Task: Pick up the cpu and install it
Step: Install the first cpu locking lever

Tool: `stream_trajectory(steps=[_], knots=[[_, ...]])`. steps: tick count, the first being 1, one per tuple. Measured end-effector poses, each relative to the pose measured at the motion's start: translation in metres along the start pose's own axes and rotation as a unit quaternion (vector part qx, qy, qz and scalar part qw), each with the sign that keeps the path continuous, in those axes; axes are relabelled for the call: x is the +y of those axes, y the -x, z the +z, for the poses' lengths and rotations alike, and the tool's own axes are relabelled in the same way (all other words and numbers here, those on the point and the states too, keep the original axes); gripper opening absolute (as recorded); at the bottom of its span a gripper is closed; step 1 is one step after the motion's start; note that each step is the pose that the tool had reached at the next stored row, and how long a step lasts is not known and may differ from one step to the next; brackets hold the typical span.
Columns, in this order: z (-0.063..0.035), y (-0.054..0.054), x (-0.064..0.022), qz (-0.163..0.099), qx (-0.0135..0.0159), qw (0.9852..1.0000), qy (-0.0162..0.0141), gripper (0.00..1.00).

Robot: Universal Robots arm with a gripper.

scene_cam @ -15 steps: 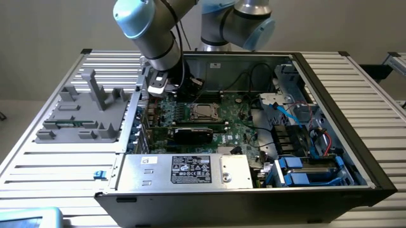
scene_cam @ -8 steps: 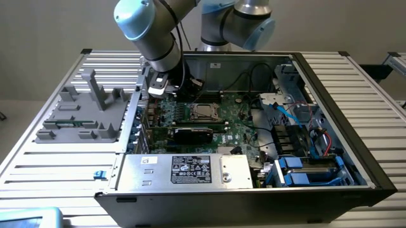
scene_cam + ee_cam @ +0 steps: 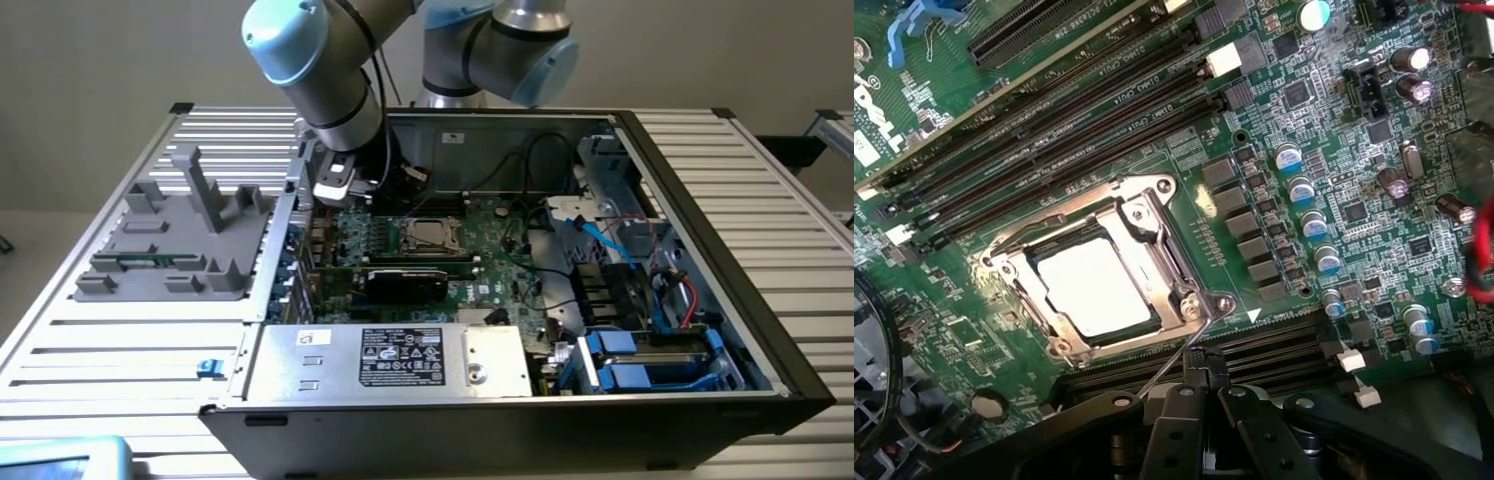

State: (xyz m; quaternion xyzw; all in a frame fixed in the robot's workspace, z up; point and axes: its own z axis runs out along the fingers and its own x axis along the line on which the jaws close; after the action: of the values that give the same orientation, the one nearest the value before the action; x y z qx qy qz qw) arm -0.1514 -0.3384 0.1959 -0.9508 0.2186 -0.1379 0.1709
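Shut claw [image 3: 1201, 378] by the thin lever [image 3: 1169, 365]
In the exterior view it hangs at 11 o'clock from the cpu [image 3: 427, 235]; slipping off the lever could scratch the board [image 3: 1184, 145].

The arm [image 3: 340, 95] is built of silver-grey tubes joined by rounded housings, which are closed with pale blue caps [image 3: 284, 35], and black cables [image 3: 383, 100] are run down alongside it toward the claw [image 3: 1199, 365]. Just above the claw a white block [image 3: 334, 185] is fixed to the wrist. The claw itself is made of matte black linked bars, pinned with round dark screw heads [image 3: 1122, 402].
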Motion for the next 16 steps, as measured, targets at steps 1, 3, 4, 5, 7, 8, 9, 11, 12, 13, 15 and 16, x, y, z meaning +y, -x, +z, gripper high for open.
stream_trajectory(steps=[1,3,4,5,7,8,9,11,12,13,15,16], knots=[[0.0002,-0.0004,-0.0002,0.0,0.0,1.0,0.0,0.11],[0.0009,-0.0016,-0.0006,0.0,0.0,1.0,0.0,0.11],[0.0013,-0.0022,-0.0008,0.0,0.0,1.0,0.0,0.11],[0.0016,-0.0027,-0.001,0.0,0.0,1.0,0.0,0.11],[0.0025,-0.0035,-0.0013,0.0,0.0,1.0,0.0,0.11],[0.0029,-0.0039,-0.0015,0.0,0.0,1.0,0.0,0.11],[0.0034,-0.0043,-0.0017,0.0,0.0,1.0,0.0001,0.11],[0.0045,-0.0052,-0.0021,0.0,0.0,1.0,0.0001,0.11],[0.0049,-0.0054,-0.0025,0.0,0.0,1.0,0.0002,0.11],[0.0053,-0.0053,-0.0029,0.0,0.0001,1.0,0.0001,0.11],[0.0057,-0.005,-0.0034,0.0,0.0,1.0,0.0,0.11],[0.0057,-0.005,-0.0033,0.0,0.0,1.0,0.0,0.11]])
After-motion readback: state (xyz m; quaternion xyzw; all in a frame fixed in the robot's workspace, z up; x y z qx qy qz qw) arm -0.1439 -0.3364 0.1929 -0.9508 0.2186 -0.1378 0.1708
